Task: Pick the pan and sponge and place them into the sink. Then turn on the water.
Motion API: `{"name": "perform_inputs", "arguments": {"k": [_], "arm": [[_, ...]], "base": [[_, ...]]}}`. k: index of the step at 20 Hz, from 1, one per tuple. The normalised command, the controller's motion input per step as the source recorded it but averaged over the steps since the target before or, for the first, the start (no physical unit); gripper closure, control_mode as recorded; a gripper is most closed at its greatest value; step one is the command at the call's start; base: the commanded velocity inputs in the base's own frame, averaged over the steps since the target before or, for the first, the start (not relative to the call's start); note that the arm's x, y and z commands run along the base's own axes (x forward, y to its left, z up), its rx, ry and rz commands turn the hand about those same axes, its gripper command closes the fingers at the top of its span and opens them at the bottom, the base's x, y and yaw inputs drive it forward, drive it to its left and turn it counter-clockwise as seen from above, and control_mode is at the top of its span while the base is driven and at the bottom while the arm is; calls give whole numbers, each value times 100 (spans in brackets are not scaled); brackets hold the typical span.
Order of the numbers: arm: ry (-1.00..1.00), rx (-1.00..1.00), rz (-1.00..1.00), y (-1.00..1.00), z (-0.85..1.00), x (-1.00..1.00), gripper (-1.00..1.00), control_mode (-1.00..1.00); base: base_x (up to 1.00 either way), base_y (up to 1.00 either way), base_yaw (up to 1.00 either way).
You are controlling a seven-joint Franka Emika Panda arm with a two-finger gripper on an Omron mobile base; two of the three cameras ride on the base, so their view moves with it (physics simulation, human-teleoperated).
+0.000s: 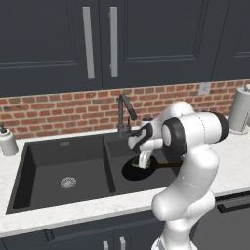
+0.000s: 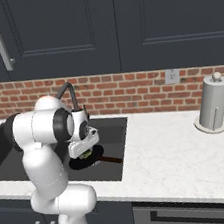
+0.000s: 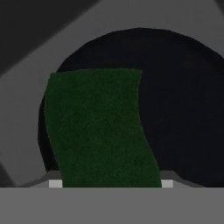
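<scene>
Pan: we find it, round and black, on the floor of the right basin of the sink, with its thin dark handle pointing right toward the basin wall. In the hand view the pan lies as a dark disc directly below the camera.

Sponge: we see its dark green face between the two finger tips, slightly bowed, over the pan. From the left base view a yellow-green edge shows at the hand, just above the pan.

End effector: we record it lowered into the right basin, pointing down, its jaws closed on the sponge from both sides. In the right base view the end effector hangs over the pan.

Sink, further: matte black, double basin; the left basin shows a round silver drain.

Faucet: a slim dark gooseneck behind the divider, just behind the arm's wrist.

Surroundings: we list a white marbled bench, a white soap dispenser at the sink's left, a paper towel roll well to the right, a brick backsplash with an outlet, and dark cabinets above.
</scene>
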Motion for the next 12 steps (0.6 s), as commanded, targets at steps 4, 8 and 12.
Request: {"name": "perform_inputs", "arguments": {"k": [4, 8, 12], "arm": [[0, 0, 7, 0, -31, 33, 100, -100], [0, 0, 7, 0, -30, 23, 100, -100], [0, 0, 7, 0, -31, 24, 100, -100]], "base": [[0, 0, 0], [0, 0, 0], [0, 0, 0]]}}
